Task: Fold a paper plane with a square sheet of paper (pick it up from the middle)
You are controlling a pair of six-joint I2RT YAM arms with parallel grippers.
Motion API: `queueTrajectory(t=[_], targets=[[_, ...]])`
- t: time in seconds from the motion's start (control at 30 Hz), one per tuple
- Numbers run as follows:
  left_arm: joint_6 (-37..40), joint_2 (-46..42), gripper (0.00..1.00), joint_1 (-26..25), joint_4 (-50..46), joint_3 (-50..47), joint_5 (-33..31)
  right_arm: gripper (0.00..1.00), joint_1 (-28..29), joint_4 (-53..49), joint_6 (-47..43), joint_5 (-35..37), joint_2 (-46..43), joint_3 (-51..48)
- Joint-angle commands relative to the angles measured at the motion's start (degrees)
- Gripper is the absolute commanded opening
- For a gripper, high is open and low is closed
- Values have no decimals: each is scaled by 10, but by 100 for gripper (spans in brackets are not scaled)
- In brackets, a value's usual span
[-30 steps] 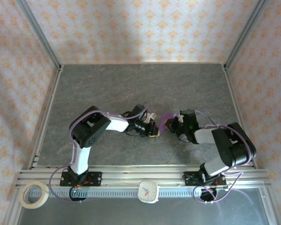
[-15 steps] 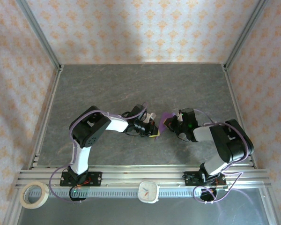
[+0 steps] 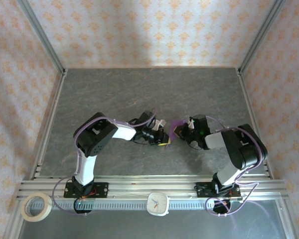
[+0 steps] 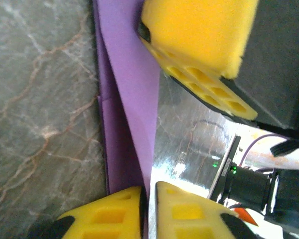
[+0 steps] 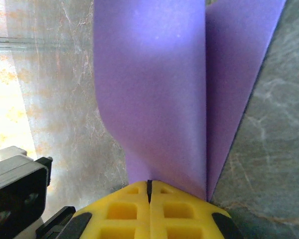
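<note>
Right tool clamped shut on folded purple sheet of paper, held over middle of table. Left tool pads slit apart around sheet's edge; grip there unclear. Risk on left release: fold springing open, sheet twisting in single pinch.

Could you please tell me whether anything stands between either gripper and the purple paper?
Nothing visible does. The right gripper is shut directly on the purple paper, and the left gripper is slightly open around its edge, from the opposite side.
</note>
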Motion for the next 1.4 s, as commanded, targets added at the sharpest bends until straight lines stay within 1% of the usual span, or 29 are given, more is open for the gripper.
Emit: queueTrajectory(t=[0.0, 0.2, 0.37, 0.57, 0.6, 0.67, 0.8, 0.9, 0.93, 1.2, 1.3, 1.33, 1.37], targets=[[49, -2, 21, -1, -58, -8, -34, 3, -2, -43, -21, 54, 29, 6], [72, -5, 22, -2, -68, -12, -7, 3, -2, -42, -19, 49, 28, 8], [105, -13, 21, -2, -108, -5, -16, 3, -2, -44, -17, 49, 29, 9], [125, -13, 9, -2, -137, -5, -22, 3, -2, -45, -16, 49, 27, 9], [125, -14, 8, -2, -137, -6, -20, 3, -2, -45, -15, 50, 27, 9], [142, -16, 10, -2, -142, -7, -22, 3, -2, -45, -15, 50, 25, 9], [151, -23, 18, -2, -153, -10, -27, 3, -2, -48, -15, 53, 27, 9], [156, -28, 20, -2, -159, -15, -30, 3, -2, -48, -15, 54, 28, 10], [156, -31, 19, -2, -158, -17, -29, 3, -2, -49, -15, 53, 29, 10], [165, -27, 4, -2, -158, -19, -7, 3, -2, -49, -15, 53, 36, 12], [169, -31, 4, -2, -162, -19, -9, 3, -2, -49, -15, 54, 37, 13], [171, -31, 5, -2, -165, -19, -6, 3, -2, -50, -15, 54, 37, 13], [173, -33, 9, -2, -166, -19, -7, 3, -2, -50, -15, 55, 37, 13]])
